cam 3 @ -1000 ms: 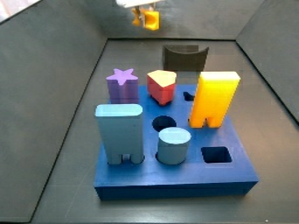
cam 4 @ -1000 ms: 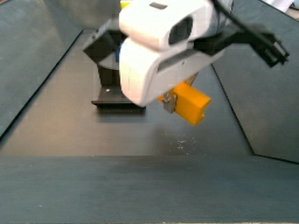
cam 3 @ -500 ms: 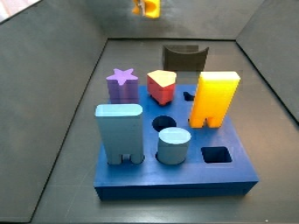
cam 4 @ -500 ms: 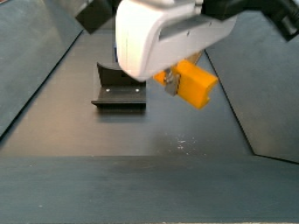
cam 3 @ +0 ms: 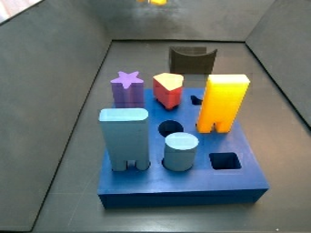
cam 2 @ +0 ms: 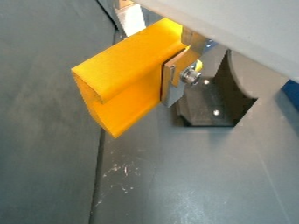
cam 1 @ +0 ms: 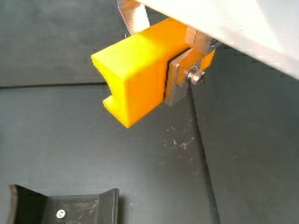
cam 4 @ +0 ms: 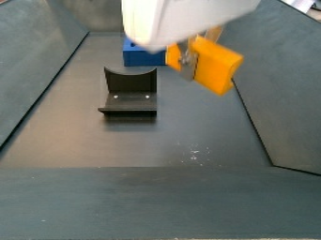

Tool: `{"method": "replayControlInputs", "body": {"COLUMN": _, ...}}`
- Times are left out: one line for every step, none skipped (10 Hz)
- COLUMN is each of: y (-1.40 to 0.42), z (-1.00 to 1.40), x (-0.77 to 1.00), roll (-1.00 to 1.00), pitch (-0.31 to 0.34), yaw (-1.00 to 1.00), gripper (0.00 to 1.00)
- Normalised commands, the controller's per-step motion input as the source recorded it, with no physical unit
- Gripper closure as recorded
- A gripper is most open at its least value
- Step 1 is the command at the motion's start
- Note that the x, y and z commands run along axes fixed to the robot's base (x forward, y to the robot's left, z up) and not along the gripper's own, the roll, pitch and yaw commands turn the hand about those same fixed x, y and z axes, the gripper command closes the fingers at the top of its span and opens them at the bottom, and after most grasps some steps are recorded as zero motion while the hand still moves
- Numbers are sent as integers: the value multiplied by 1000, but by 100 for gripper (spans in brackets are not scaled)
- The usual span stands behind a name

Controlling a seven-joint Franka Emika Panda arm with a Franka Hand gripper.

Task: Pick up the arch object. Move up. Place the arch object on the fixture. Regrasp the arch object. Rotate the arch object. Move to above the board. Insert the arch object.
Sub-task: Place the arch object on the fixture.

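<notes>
My gripper is shut on the arch object, a slim orange-yellow block with a notch at its free end. A silver finger presses its side in both wrist views. In a side view the arch object hangs high above the floor, under the white gripper body. The dark fixture with its scooped top stands on the floor below and to one side. From the opposite side only a sliver of the arch object shows at the frame's upper edge. The blue board lies in front of the fixture.
On the board stand a purple star, a red block, a big yellow arch block, a light blue arch block and a light blue cylinder. Sloping grey walls enclose the floor.
The gripper has risen with the arch object held in it, almost leaving the top of a side view. The fixture and board have not moved.
</notes>
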Motion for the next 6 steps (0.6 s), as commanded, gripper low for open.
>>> {"method": "replayControlInputs", "body": {"y": -5, "z": 295, "x": -6, "roll": 104, "pitch": 125, "yaw": 34, "gripper": 100}}
{"method": "replayControlInputs", "body": {"y": -654, "z": -5, "x": 1000, "roll": 70, "pitch": 107, "yaw": -1000, "gripper": 100}}
{"method": "replayControlInputs", "body": {"y": -641, "z": -54, "x": 1000, "roll": 68, "pitch": 110, "yaw": -1000, "gripper": 100}}
{"method": "replayControlInputs", "body": {"y": -522, "z": -44, "x": 1000, "roll": 71, "pitch": 113, "yaw": -1000, "gripper": 100}}
{"method": "replayControlInputs", "body": {"y": -480, "z": -38, "x": 1000, "roll": 67, "pitch": 117, "yaw": -1000, "gripper": 100}}
{"method": "replayControlInputs", "body": {"y": -418, "z": -32, "x": 1000, "roll": 70, "pitch": 134, "yaw": -1000, "gripper": 100}}
